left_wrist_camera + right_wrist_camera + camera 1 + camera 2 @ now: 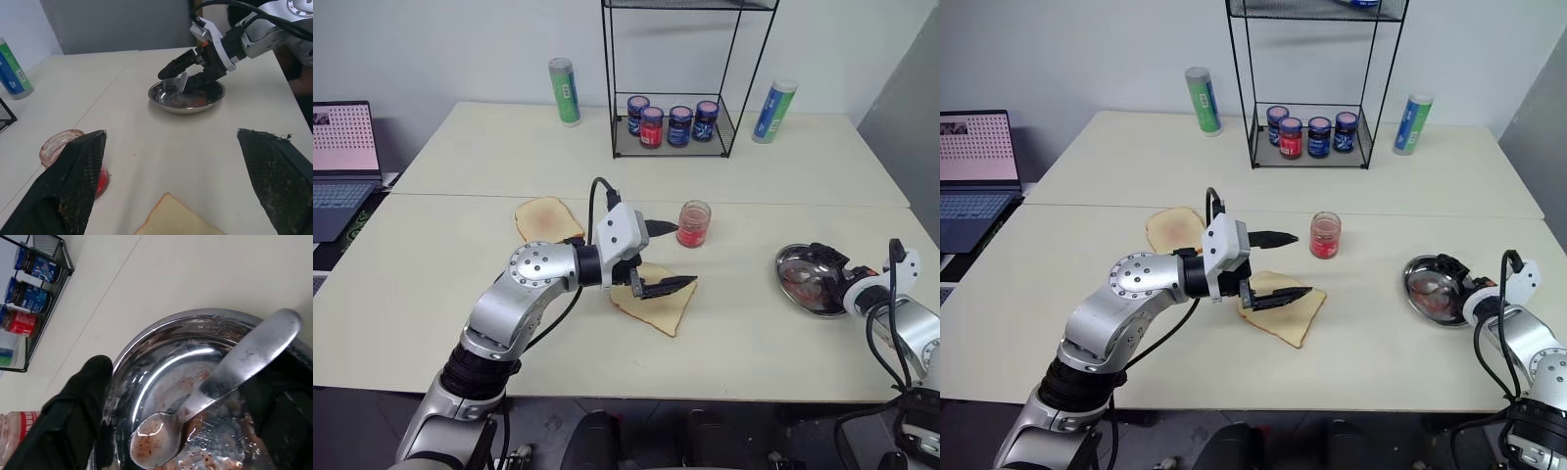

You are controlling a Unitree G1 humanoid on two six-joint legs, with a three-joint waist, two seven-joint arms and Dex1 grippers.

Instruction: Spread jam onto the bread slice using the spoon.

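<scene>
The bread slice [664,311] lies pale on the table in front of me, and my left gripper [683,257] hovers well above its far edge, open and empty. The jam [693,224], red in a clear lidless jar, stands just beyond that gripper. At the right, the spoon [215,382] rests in the steel dish [791,260], bowl down in reddish smears, handle sloping up. My right gripper [817,272] reaches over the dish with its fingers apart on either side of the handle; the handle leans towards one finger.
A toasted, browner slice [546,217] lies left of the jar. At the back stands a wire rack [671,147] holding several lidded jars, with a green can [565,91] on its left and a blue-green can [773,111] on its right. A laptop [342,157] sits far left.
</scene>
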